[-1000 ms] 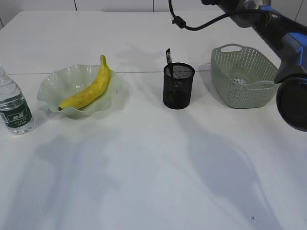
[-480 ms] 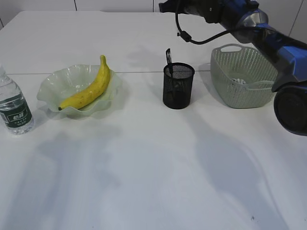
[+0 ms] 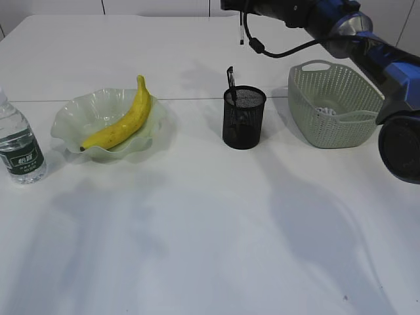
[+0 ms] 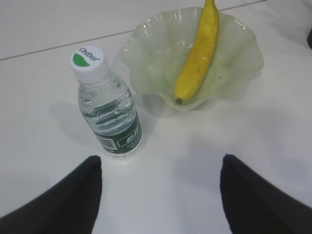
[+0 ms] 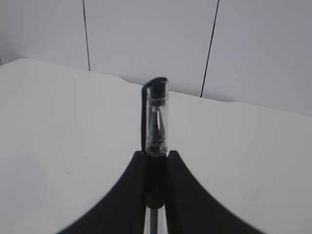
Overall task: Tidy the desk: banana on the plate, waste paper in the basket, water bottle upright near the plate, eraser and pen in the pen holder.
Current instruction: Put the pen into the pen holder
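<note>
My right gripper (image 5: 156,160) is shut on a black pen with a clear cap (image 5: 156,117). In the exterior view that pen (image 3: 241,29) hangs upright at the top, above and behind the black mesh pen holder (image 3: 244,118). Another pen (image 3: 230,79) stands in the holder. The banana (image 3: 121,125) lies on the pale green plate (image 3: 72,118). The water bottle (image 3: 20,147) stands upright left of the plate. Waste paper (image 3: 326,111) lies in the green basket (image 3: 335,105). My left gripper (image 4: 158,163) is open above the table, just in front of the bottle (image 4: 109,112). The eraser is hidden.
The right arm (image 3: 354,33) reaches across the top right, over the basket, with a black cable (image 3: 282,33) hanging below it. A dark round part (image 3: 400,144) of the arm's base sits at the right edge.
The right arm has come lower at the top of the exterior view, bringing the held pen into sight above the pen holder. Nothing on the table has moved.
</note>
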Available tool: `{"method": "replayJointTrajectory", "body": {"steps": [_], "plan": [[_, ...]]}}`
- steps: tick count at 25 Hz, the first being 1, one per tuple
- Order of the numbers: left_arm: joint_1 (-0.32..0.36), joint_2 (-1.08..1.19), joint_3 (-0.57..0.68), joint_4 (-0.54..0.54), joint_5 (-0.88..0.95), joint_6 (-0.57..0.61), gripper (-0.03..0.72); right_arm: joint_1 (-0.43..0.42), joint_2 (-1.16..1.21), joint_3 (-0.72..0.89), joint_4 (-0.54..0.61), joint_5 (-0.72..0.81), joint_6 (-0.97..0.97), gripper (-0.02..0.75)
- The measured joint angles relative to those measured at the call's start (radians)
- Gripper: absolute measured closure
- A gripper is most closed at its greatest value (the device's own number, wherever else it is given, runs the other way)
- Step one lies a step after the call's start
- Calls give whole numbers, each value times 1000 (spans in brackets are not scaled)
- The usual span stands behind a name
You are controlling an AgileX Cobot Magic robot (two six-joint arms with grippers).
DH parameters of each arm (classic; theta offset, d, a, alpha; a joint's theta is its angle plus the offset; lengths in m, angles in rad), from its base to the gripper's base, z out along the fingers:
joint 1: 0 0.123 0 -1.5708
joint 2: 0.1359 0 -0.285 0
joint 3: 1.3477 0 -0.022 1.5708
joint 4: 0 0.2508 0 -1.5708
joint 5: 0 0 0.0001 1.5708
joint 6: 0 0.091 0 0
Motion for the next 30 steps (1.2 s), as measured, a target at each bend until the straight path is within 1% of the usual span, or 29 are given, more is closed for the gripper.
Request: {"method": "replayJointTrajectory", "body": {"steps": [7,10,14,20,30], "plan": [[0,0,0,-19,-2,0,151,0,-38,0,227,69,-240,678],[0,0,0,-28,-2,0,151,0,-72,0,278,80,-293,678],[0,0,0,-38,-2,0,151,0,-100,0,289,112,-306,678],[0,0,0,-41,-2,0,151,0,-100,0,290,205,-321,678],[0,0,0,-43,-2,0,151,0,-163,0,291,274,-323,678]]}}
